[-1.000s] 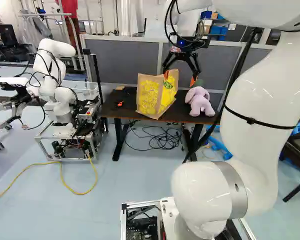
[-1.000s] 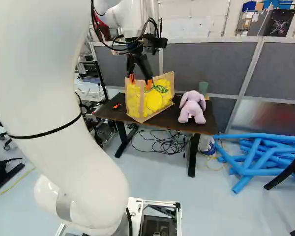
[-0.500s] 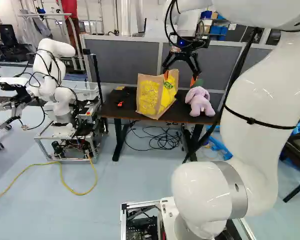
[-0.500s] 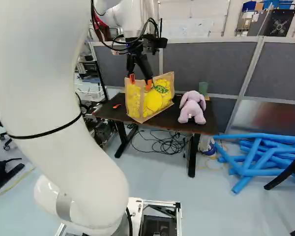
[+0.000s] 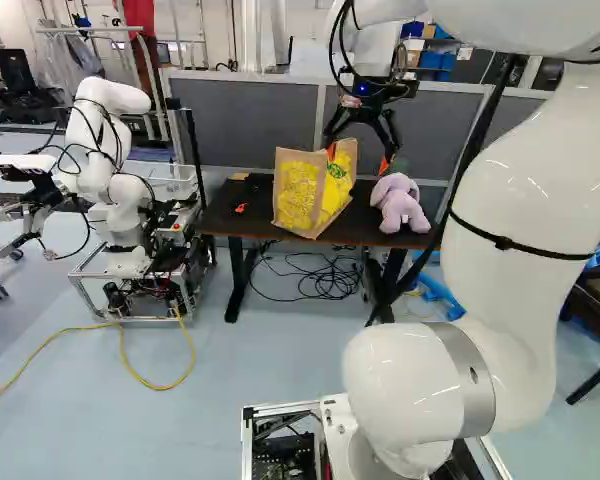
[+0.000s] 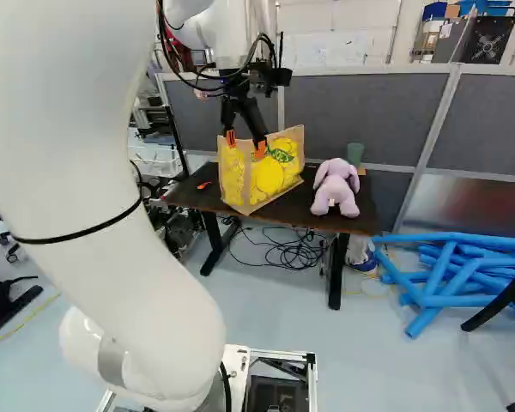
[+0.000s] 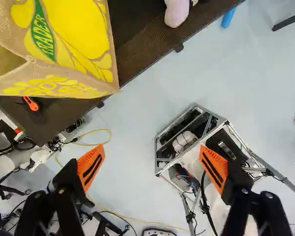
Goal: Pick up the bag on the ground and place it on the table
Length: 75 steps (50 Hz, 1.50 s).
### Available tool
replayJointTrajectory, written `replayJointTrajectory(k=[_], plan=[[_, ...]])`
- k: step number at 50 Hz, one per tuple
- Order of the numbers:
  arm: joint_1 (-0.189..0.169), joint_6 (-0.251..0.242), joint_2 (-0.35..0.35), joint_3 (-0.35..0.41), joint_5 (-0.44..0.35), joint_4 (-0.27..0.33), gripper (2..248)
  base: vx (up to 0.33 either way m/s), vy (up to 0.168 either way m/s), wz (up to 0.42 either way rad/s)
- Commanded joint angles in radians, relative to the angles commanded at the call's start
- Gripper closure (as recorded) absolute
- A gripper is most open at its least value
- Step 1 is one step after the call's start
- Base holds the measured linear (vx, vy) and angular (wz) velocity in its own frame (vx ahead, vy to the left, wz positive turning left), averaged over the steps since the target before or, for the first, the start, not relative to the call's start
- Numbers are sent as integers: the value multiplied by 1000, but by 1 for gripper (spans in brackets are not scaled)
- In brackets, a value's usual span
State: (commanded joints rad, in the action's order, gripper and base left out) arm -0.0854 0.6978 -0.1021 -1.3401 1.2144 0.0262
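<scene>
Gripper state: you have the gripper (image 6: 245, 144) spread wide, its orange pads (image 7: 90, 167) well apart with nothing held between them.
Gripper place: in both base views you see it near the bag's top; in your wrist view the bag lies ahead of the gripper (image 7: 152, 168) and off to one side, apart from both fingers.
Bag: your yellow and tan bag (image 5: 305, 198) stands on the counter (image 5: 220, 222), its base resting there and its mouth open.
Plush toy: you have a pink, long-eared plush toy (image 6: 335, 187) sitting on the counter, to the right of the bag in both base views.
Cup: a green cup (image 6: 354, 153) is just behind the toy.
Orange item: a small orange item (image 5: 241, 208) lies on the counter, left of the bag in your left base view.
Under the counter: you see tangled black cables (image 6: 292, 251) on the floor.
Floor: blue tubes (image 6: 438, 287) lie piled at the right of your right base view.
Behind: a grey partition (image 6: 360, 107) stands beyond the counter.
Neighbour: another robot (image 5: 115, 190) is at the left of your left base view.
</scene>
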Motion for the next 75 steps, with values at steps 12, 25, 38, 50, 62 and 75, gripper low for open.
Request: replayJointTrajectory(k=[12,25,38,50,62,75], plan=[[2,-16,9,29,-48,-1,3,0,0,0],[5,-40,22,71,-118,-1,3,0,0,0],[9,-70,38,125,-209,-3,3,0,0,0],[13,-103,56,185,-308,-4,3,0,0,0],[17,-142,77,254,-423,-5,3,0,0,0],[23,-189,103,340,-566,-7,3,0,0,0]])
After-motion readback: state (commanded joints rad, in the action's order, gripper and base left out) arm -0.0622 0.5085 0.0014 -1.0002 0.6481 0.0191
